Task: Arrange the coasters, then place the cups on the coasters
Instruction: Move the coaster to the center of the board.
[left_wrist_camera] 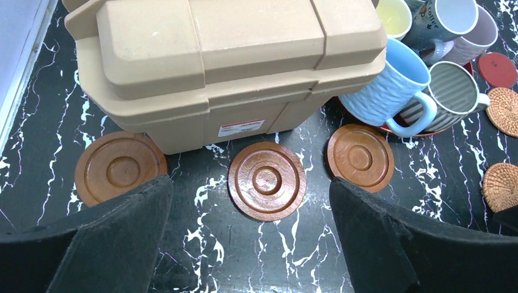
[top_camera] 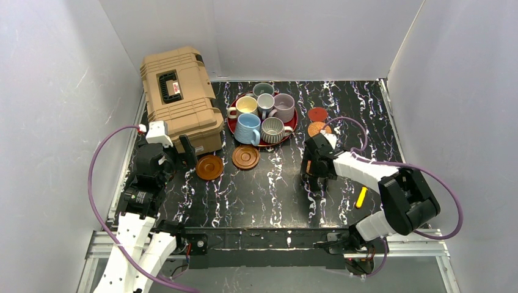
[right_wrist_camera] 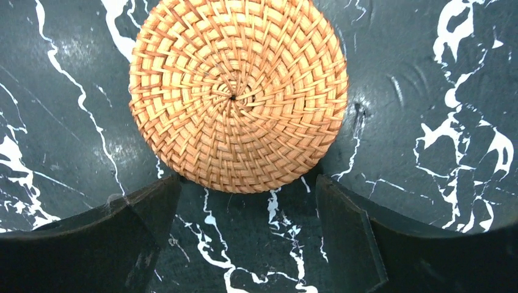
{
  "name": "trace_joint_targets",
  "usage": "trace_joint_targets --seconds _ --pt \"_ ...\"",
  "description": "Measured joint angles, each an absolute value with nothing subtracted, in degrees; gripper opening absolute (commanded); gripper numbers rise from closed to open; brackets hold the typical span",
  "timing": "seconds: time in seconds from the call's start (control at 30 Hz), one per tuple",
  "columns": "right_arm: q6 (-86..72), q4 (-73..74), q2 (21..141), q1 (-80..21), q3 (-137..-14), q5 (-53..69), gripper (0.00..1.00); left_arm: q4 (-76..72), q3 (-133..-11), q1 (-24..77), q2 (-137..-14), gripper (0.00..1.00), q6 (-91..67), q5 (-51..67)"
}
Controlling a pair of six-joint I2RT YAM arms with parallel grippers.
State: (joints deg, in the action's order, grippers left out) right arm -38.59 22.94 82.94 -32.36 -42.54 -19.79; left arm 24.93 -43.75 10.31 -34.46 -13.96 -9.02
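Coaster (right_wrist_camera: 238,94) just beyond right fingers (right_wrist_camera: 131,238)

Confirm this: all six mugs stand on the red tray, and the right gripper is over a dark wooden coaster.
One error: the right wrist view shows the right gripper over an orange woven coaster. The six mugs do stand on the red tray.

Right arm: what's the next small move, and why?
Probably ease the right gripper forward and down, then close on the woven coaster. Its jaws are open, and the coaster lies flat on the table with only its near edge between the fingertips, so closing now would likely catch just the rim.
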Motion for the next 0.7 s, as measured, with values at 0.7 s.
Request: trace_joint_targets --seconds 0.7 --pt "-31.5 15.9 86.5 -24.1 -44.0 -19.3 0.83 24.9 -43.7 10.3 -34.4 0.99 -13.9 -9.3"
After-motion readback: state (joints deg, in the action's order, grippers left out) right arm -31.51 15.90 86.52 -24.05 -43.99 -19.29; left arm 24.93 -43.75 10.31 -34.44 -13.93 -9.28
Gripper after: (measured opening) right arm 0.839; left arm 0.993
